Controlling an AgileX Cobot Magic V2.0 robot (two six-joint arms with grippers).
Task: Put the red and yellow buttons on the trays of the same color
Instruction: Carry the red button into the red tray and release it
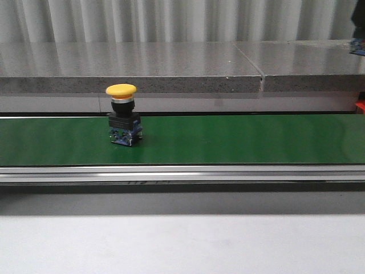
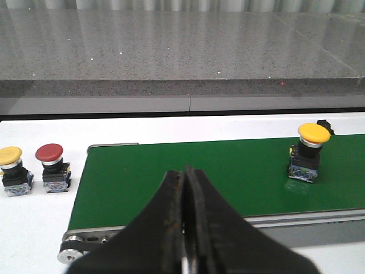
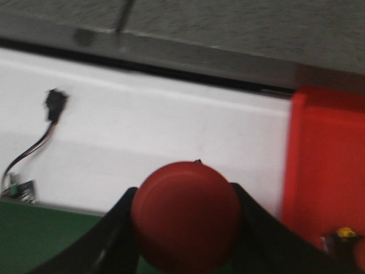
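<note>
Yellow button (image 1: 121, 90) stands upright on the green belt (image 1: 239, 140). Left gripper (image 2: 184, 188) has its jaws pressed together. Right gripper (image 3: 185, 228) jaws pinch a red button (image 3: 186, 220), seemingly near the red tray (image 3: 328, 165).

Both claws are black with tapering fingers, the left claw (image 2: 183, 228) scuffed along its inner edges.

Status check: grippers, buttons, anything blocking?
Left gripper shut, empty. Right gripper shut on red button, beside red tray. Yellow button upright on green belt. No obstruction seen.
</note>
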